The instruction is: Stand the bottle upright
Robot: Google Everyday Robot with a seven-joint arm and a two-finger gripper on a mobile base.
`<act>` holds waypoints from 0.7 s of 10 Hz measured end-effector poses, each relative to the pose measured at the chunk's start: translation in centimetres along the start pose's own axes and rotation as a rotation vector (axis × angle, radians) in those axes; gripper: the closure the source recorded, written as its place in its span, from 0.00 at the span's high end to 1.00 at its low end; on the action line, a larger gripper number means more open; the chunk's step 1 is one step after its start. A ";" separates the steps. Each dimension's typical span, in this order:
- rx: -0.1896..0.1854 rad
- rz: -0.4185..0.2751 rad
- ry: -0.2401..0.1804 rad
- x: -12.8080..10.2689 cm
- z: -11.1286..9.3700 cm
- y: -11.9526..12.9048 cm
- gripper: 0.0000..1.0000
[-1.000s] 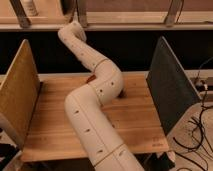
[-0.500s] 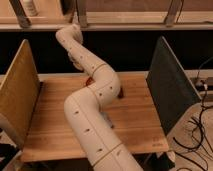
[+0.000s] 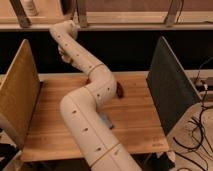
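Gripper (image 3: 65, 56) has edged left beyond the far edge of the desk (image 3: 142, 125), open or closed unclear; bottle unseen, task seemingly unfinished.

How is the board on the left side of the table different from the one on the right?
The left board is yellowish tan; the right board is dark grey. The pincer sits past the far edge of the wooden table, nearer the left board than the right board. Both boards are flat and stand on edge at opposite ends of the table.
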 end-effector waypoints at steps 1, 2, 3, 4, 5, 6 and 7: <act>-0.005 0.007 -0.046 -0.6 -0.2 -0.2 0.00; -0.021 0.028 -0.097 -1.1 -0.2 -0.2 0.00; -0.044 0.069 -0.155 -1.4 0.0 -0.2 0.00; -0.070 0.122 -0.208 -1.5 0.2 -0.2 0.00; -0.077 0.142 -0.226 -1.4 0.1 -0.3 0.00; -0.079 0.144 -0.228 -1.5 0.1 -0.3 0.00; -0.080 0.140 -0.229 -1.8 0.2 -0.1 0.00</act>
